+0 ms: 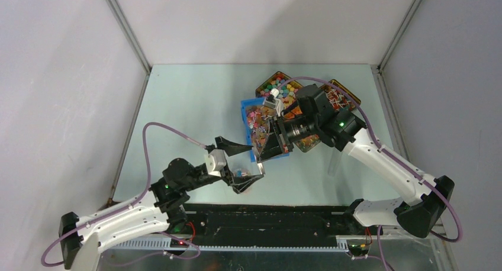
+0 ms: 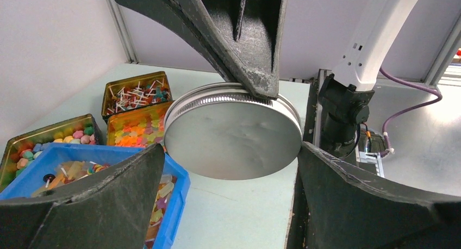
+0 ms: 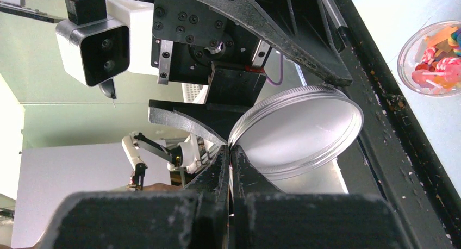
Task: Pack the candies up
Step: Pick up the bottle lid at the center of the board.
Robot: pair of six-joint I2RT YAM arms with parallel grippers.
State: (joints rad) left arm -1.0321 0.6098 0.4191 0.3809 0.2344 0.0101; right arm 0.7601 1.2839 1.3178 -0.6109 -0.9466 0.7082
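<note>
Open room lies over the left and far-left of the pale green table (image 1: 189, 105). The far right is crowded by a blue plastic bin (image 2: 179, 200) and gold tins (image 2: 133, 76) full of small mixed-colour candies (image 1: 283, 89). The right gripper (image 3: 231, 151) is pinched tight on the rim of a round silver metal lid (image 3: 304, 129), which is tilted in the air. The left gripper (image 1: 257, 161) is spread fully wide, its fingers flanking the lid; whether they touch it cannot be told.

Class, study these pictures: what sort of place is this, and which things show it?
Probably a robotics lab test cell: two robot arms bolted at a table's edge, bare grey walls on a metal frame, and trays of sorted sweets.
</note>
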